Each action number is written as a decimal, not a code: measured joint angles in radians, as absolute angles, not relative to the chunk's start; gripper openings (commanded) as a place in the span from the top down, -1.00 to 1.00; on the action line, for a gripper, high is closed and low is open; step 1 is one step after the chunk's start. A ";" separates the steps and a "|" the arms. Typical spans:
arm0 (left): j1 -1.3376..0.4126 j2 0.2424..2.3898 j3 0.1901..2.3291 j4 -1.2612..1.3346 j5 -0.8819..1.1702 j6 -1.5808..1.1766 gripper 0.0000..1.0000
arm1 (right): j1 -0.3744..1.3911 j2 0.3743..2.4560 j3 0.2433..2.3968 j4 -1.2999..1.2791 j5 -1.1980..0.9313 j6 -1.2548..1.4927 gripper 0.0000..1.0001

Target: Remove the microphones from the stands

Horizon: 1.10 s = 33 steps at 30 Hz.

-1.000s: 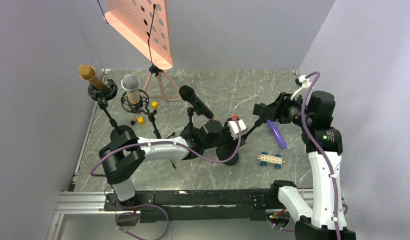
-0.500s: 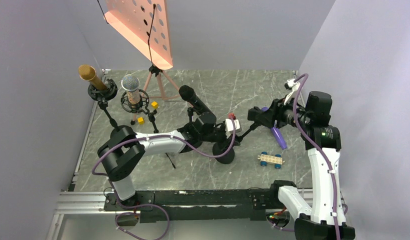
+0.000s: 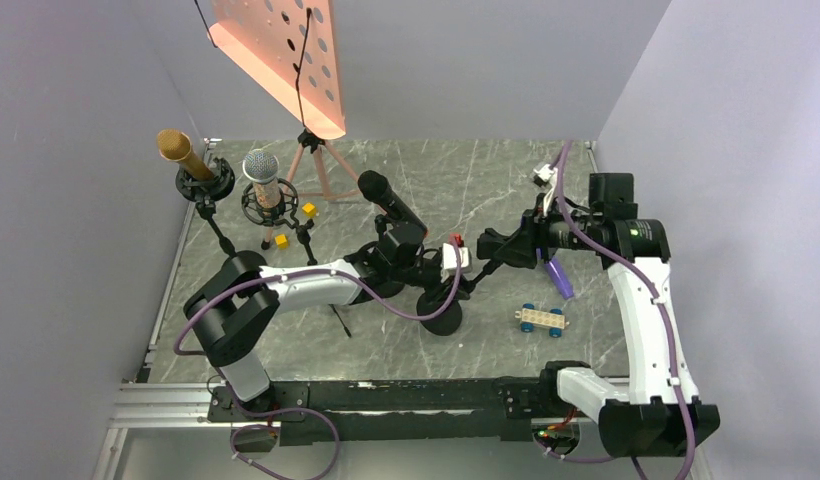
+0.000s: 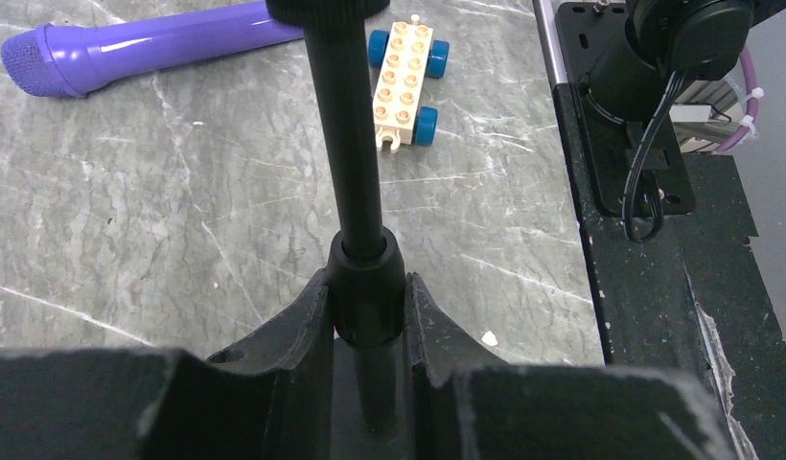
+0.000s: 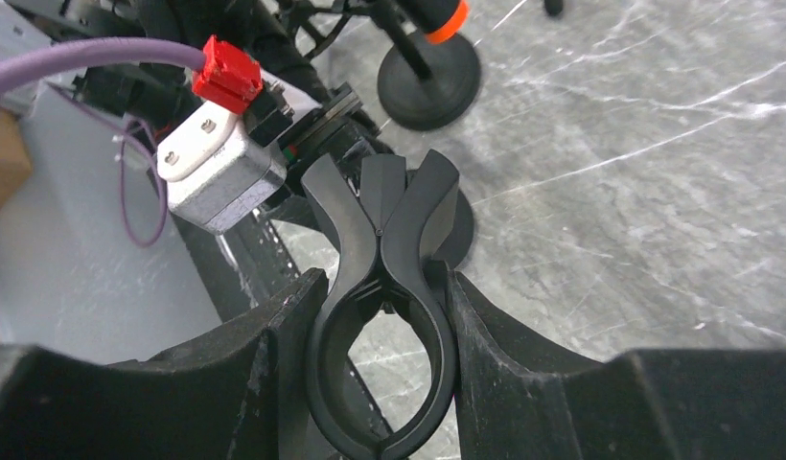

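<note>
Since a second ago my right arm has swung in toward the round base (image 3: 438, 318) of the stand, that base has slid a little leftward, and my left claw (image 4: 367, 292) has gone from spread to pinching the stand's pole (image 4: 346, 125) at its collar. My right claw (image 5: 380, 299) is pressed onto both sides of the clip (image 5: 408, 220), which is empty.

The trouble I foresee comes from having two grips on one stand. If my arms pull unevenly, the clip's joint could twist or the base could lift and skid across the tabletop (image 3: 466, 180). A skidding base could sweep into the toy brick car (image 4: 405, 84), which sits just right of it. My left arm also lies close in front of the black microphone (image 3: 388, 200), behind and left of the base, so a careless swing could topple its round-based stand.

The purple microphone (image 4: 150, 43) lies flat on its side on the tabletop, right of the base and slightly farther back, beyond the car. It is glossy, one colour from head to body, with a finely textured head. It touches neither claw. With the clip bare, I judge it is already free.
</note>
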<state>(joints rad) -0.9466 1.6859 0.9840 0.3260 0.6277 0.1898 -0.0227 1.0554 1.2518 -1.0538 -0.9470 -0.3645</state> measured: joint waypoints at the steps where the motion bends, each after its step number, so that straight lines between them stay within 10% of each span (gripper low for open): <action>1: -0.945 1.686 0.986 0.322 0.630 0.192 1.00 | -0.005 1.071 1.254 -1.065 -0.943 -0.376 0.16; 5: -0.944 1.686 0.998 0.292 0.637 0.214 1.00 | 0.046 1.098 1.259 -1.106 -0.913 -0.403 1.00; 17: -1.042 1.671 0.984 0.366 0.194 0.135 1.00 | 0.039 1.116 1.298 -1.068 -0.583 0.116 1.00; 22: -1.057 1.680 0.984 0.376 0.112 0.085 0.05 | 0.020 1.155 1.298 -1.041 -0.567 0.213 1.00; 33: -0.950 1.669 0.973 0.393 0.417 0.067 -0.22 | 0.016 1.093 1.254 -1.005 -0.639 0.067 1.00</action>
